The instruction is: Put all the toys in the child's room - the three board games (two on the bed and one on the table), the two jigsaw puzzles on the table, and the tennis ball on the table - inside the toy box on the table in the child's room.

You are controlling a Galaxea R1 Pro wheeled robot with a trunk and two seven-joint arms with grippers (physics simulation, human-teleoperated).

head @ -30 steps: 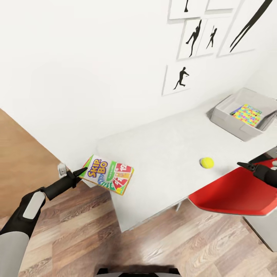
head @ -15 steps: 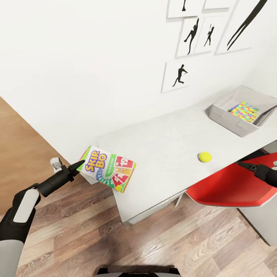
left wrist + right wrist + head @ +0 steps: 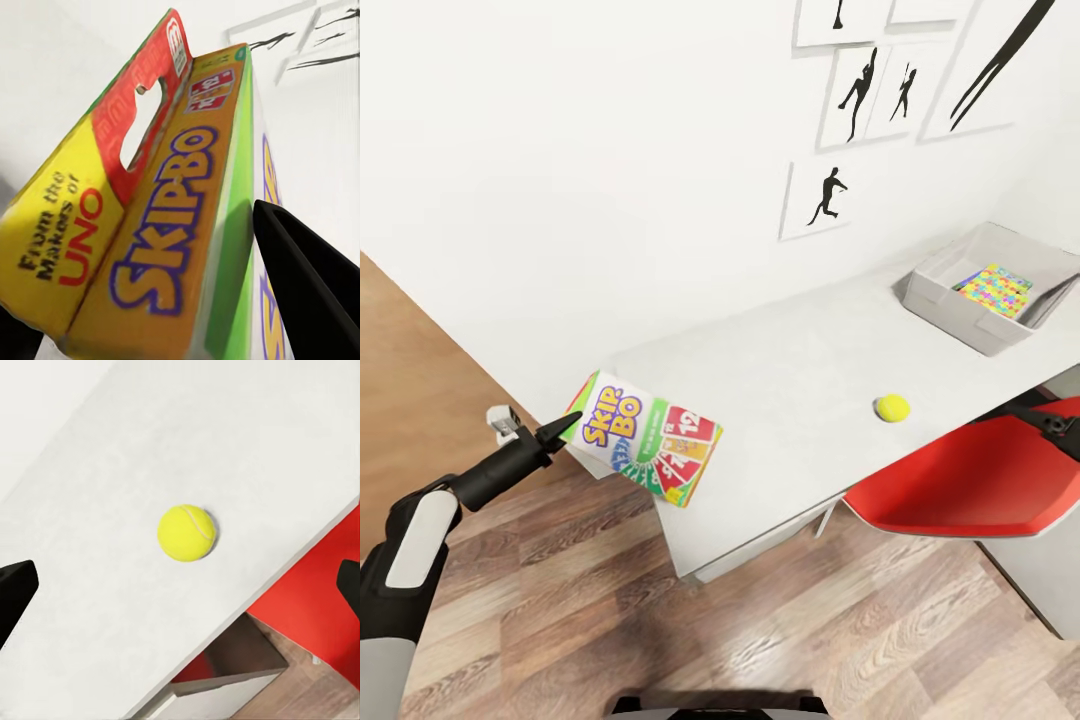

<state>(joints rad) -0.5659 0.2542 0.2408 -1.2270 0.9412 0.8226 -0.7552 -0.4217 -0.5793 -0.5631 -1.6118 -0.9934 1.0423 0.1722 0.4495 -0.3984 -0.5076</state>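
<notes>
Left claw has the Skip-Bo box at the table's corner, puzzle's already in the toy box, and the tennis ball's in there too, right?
Not the tennis ball: the head view shows it on the table, outside the toy box. The rest stands.

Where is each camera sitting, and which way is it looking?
Head view: up on the robot's head, looking down at the table; the left gripper holds the Skip-Bo box.
Left wrist view: near the left jaws, facing the Skip-Bo box; one dark finger shows.
Right wrist view: above the table, facing the tennis ball.
Head and right wrist views share the tennis ball.
</notes>
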